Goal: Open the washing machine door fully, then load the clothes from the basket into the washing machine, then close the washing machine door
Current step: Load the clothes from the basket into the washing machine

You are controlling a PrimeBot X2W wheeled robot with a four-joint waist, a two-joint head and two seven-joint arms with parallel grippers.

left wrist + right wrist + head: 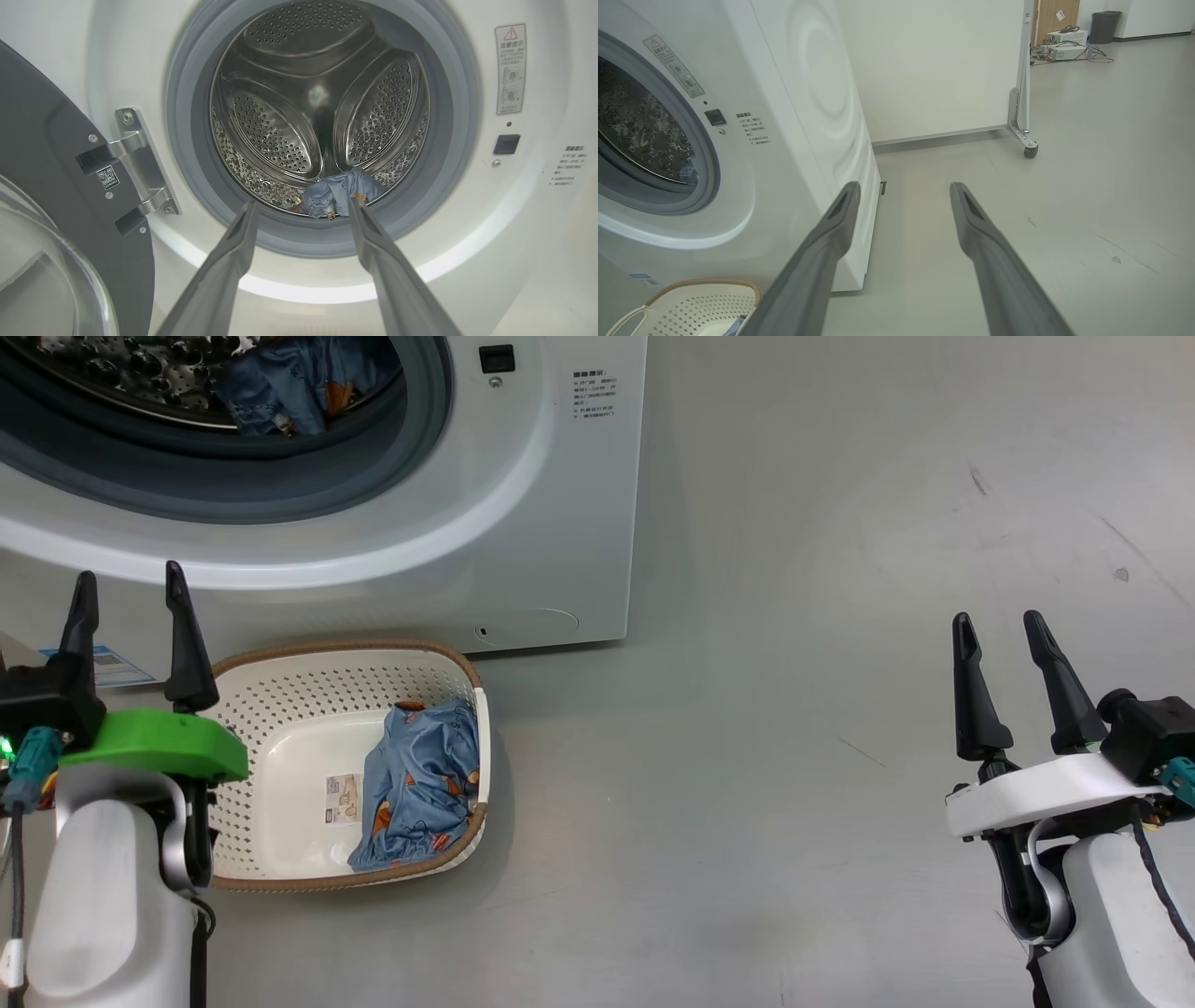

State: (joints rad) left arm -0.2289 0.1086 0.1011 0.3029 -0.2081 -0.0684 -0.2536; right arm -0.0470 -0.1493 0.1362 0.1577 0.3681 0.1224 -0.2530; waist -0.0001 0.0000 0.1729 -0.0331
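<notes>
head view: washing machine [560, 523] upper left, clothes [280, 392] in its drum [140, 373]. basket [280, 695] lower left on the floor [794, 756], one garment [420, 784] inside, its left rim hidden by the left pincer [129, 574]. right pincer [995, 616] lower right. both spread, empty.
left wrist view: washing machine door [51, 154] hinged open at left.
right wrist view: wheeled partition [943, 65] upper centre, beyond the machine.

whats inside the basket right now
In the basket, one light-blue printed garment lies bunched against the right wall, beside a barcode sticker on the bare bottom. Anything beneath the garment is hidden.
</notes>
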